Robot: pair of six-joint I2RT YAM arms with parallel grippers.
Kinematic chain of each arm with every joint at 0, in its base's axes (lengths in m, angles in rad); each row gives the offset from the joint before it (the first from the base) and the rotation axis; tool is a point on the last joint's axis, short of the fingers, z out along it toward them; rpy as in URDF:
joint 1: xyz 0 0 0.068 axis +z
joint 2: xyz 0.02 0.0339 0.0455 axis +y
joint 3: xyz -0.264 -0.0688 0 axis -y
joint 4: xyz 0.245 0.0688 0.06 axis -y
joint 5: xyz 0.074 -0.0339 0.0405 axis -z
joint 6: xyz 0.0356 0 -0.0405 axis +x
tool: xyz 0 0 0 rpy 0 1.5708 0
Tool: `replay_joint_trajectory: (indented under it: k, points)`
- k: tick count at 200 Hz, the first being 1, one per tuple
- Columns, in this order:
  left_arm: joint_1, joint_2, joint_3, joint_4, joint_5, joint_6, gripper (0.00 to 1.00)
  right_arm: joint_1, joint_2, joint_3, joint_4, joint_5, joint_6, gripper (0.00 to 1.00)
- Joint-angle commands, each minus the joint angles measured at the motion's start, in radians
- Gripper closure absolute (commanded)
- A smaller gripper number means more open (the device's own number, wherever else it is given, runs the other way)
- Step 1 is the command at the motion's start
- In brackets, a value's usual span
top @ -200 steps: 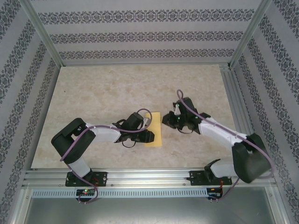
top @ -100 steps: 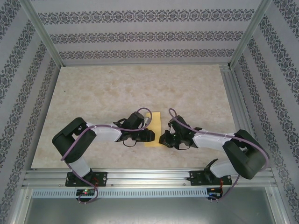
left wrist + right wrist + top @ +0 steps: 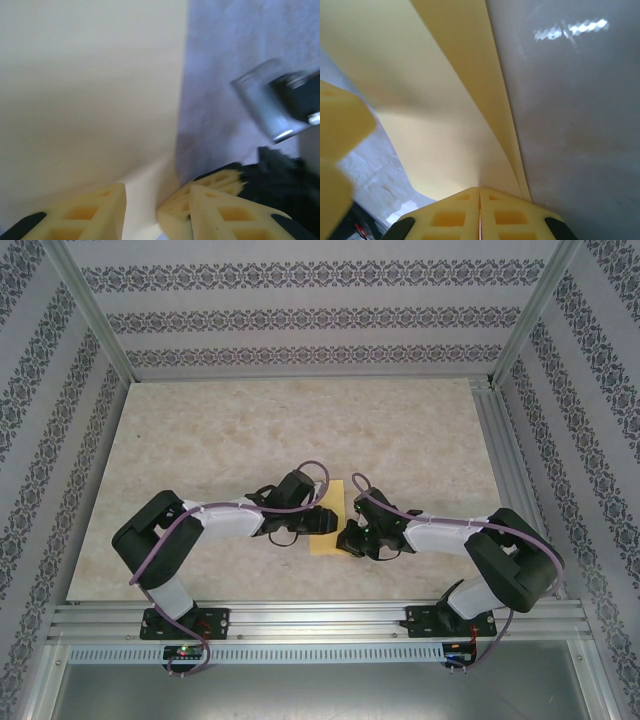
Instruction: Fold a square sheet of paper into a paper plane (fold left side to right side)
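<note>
Sheet of paper point(image 3: 333, 496), yellow-orange, lies folded on the bench point(image 3: 200, 440) at frame centre. The right gripper point(image 3: 480, 206) has its jaws pinched on the paper's right edge; the left gripper point(image 3: 324, 522) has its jaws narrowly apart over the sheet.

Both arms bent inward, tips nearly meeting. L pincer point(image 3: 323, 522) jaws apart, R pincer point(image 3: 349, 538) pinched on paper point(image 3: 445, 120).

We see the square sheet of paper point(image 3: 435, 100) thin and matt, the table point(image 3: 580, 125) smooth and faintly glossy, and moulded plastic fingers point(image 3: 451, 216) on the right gripper point(image 3: 479, 192).
</note>
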Motion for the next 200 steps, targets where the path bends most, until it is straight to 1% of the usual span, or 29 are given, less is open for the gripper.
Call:
replay_joint_trajectory:
  k: [1,26,92,127,154,200]
  points:
    - [0.005,0.032,0.049,-0.024,-0.01,0.032,0.6,-0.015,0.017,-0.003,-0.108,0.077,-0.036,0.92]
    - [0.011,0.059,0.061,-0.025,-0.012,0.04,0.6,-0.016,0.033,0.004,-0.127,0.085,-0.05,0.92]
    - [0.052,0.086,0.026,-0.011,-0.017,0.066,0.6,-0.021,0.043,0.008,-0.152,0.094,-0.054,0.92]
    - [0.086,0.101,0.026,-0.008,-0.023,0.099,0.6,-0.016,0.044,0.005,-0.168,0.096,-0.041,0.92]
    - [0.122,0.118,0.027,0.009,-0.014,0.104,0.6,-0.014,0.056,0.017,-0.21,0.111,-0.059,0.92]
    - [0.163,0.159,0.08,-0.004,-0.009,0.125,0.61,-0.009,0.061,0.017,-0.217,0.114,-0.06,0.92]
